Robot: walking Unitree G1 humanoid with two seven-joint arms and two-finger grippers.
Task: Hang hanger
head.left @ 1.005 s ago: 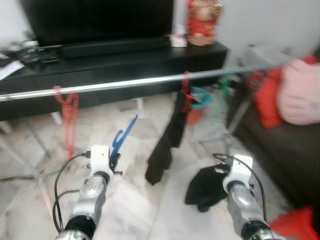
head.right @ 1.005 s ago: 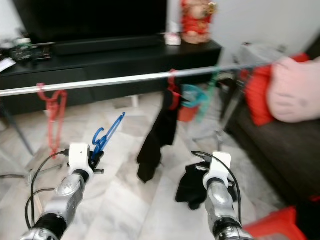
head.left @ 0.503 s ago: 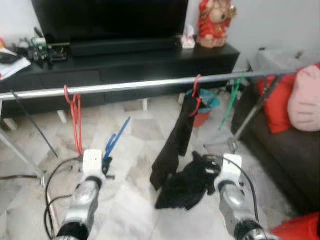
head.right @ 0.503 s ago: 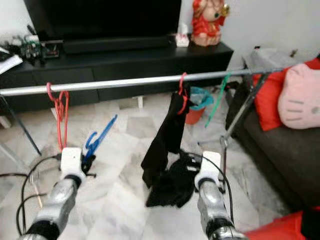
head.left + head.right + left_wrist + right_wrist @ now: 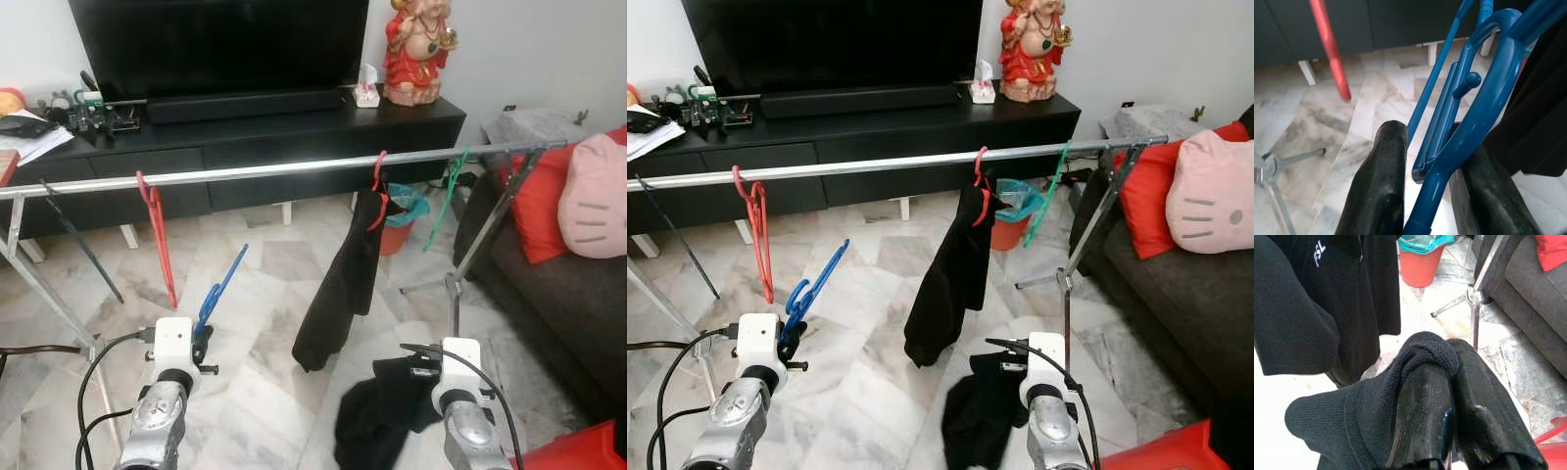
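Left gripper [image 5: 1422,196]: clamped on the blue hanger [image 5: 217,293], held low, below the rail [image 5: 265,170].
Right gripper [image 5: 1449,431]: fingers together, pinching a black garment [image 5: 377,416].
Rail: carries red hanger [image 5: 157,230], black shirt [image 5: 343,284], green hanger [image 5: 446,191].

A red hanger [image 5: 157,235] and a green hanger [image 5: 443,196] show against the silver rail [image 5: 245,171], a blue one below it. The hanging shirt [image 5: 343,284] is black, the floor [image 5: 265,264] grey-veined marble.

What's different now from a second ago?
The view tipped and sharpened as the head camera moved. The dark cloth in the right end effector hangs lower. The left end effector still grips the blue hanger; rail and shirt unchanged.
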